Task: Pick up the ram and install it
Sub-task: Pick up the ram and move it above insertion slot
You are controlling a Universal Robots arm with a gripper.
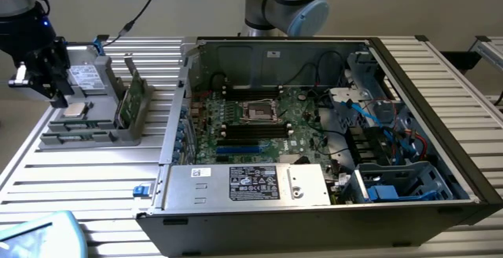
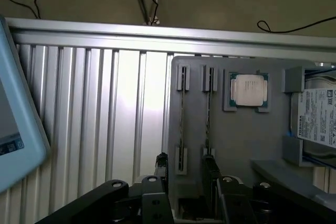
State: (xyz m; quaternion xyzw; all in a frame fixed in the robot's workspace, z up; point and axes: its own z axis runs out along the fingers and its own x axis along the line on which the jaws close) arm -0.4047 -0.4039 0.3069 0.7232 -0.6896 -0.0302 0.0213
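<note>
My gripper (image 1: 56, 96) hangs above the grey parts holder (image 1: 118, 134) at the exterior view's left, with nothing between its jaws. In the wrist view the gripper (image 2: 186, 179) is open, and its two dark fingers (image 2: 162, 167) stand apart over the holder (image 2: 236, 140). Two ram sticks stand edge-on in the holder's narrow slots, one (image 2: 182, 121) in line with the gap between the fingers and the other (image 2: 208, 114) beside it. In the exterior view the ram (image 1: 77, 126) lies low in the holder, on the near side of the gripper.
The holder also carries a silver processor chip (image 2: 249, 89), a hard drive (image 2: 317, 119) and an upright green card (image 1: 131, 102). The open computer case (image 1: 424, 93) fills the middle and right, with black motherboard slots (image 1: 255, 131). A light-blue device (image 1: 39, 234) lies at the table's front corner.
</note>
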